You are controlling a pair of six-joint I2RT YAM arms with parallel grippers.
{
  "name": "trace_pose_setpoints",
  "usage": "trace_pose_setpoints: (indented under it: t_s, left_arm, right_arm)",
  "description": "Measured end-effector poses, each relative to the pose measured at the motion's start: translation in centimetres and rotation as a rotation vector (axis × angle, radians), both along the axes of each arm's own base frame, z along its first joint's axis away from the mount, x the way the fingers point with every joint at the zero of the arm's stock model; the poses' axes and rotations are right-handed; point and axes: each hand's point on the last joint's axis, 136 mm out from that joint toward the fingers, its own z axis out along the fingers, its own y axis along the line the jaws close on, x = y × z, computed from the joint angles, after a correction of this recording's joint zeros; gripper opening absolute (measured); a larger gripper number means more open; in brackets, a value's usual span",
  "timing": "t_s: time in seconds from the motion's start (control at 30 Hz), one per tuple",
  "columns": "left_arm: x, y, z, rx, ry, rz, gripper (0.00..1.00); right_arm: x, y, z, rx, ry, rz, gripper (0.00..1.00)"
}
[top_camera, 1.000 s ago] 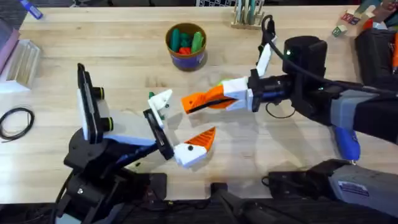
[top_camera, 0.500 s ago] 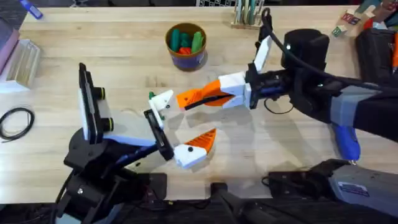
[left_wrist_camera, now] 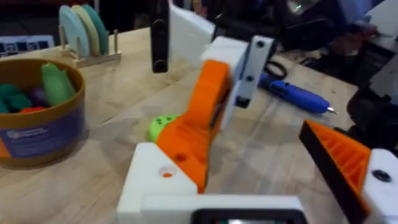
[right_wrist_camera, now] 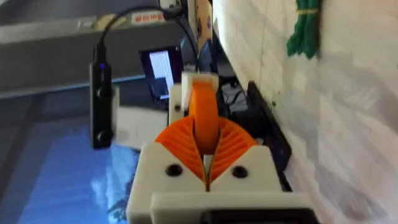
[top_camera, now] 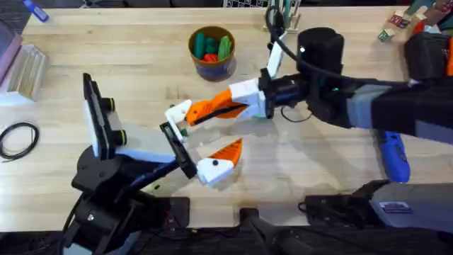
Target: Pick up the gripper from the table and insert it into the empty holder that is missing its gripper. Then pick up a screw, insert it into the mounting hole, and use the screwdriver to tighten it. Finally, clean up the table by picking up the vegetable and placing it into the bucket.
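Since the earlier shot my right claw (top_camera: 212, 110) had slid further left across the table (top_camera: 127, 57), carrying the gripper (top_camera: 205, 111) right up to the holder (top_camera: 178, 113) on my left claw (top_camera: 195, 138). A second back there was a clear gap between wedge and white block; by this point the tip was touching it. My left arm had also shifted a bit toward the left.

My right claw was clamped shut on the gripper: in the right wrist view the orange wedge (right_wrist_camera: 204, 121) sat pinched between my two ribbed pads (right_wrist_camera: 177, 146), pointing straight at the holder (right_wrist_camera: 198, 84). From the left wrist view the gripper (left_wrist_camera: 196, 124) was lying against the holder (left_wrist_camera: 155, 180), though I couldn't tell if it was properly seated.

My left claw was spread wide: one finger was the bare white holder, the other (top_camera: 221, 159) still had its orange wedge, nothing between them.

The bucket (top_camera: 211, 53) sat at the far side of the table, left of my right arm, with green and red toy bits inside. The screwdriver (top_camera: 393, 156) lay at the right, under my right arm. A bright green disc (left_wrist_camera: 160, 126) sat just beyond the holder.
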Motion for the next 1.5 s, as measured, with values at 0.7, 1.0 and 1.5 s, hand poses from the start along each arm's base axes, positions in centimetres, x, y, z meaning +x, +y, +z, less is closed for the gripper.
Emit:
trace_pose_setpoints:
  t_s: [0.7, 1.0, 1.5]
  left_arm:
    - [1.1, 0.8, 0.0, -0.01, 0.02, 0.078, 0.986]
    - [1.2, 0.8, 0.0, -0.009, 0.017, 0.079, 0.986]
    - [-0.9, -0.5, 0.1, -0.004, 0.002, -0.057, 0.986]
  right_arm:
    - [1.6, 4.1, -0.7, 0.009, -0.027, 0.059, 0.008]
    - [1.5, 4.1, -0.4, 0.028, -0.067, 0.079, 0.071]
    - [0.7, 4.4, 0.2, 0.085, -0.125, 0.145, 0.928]
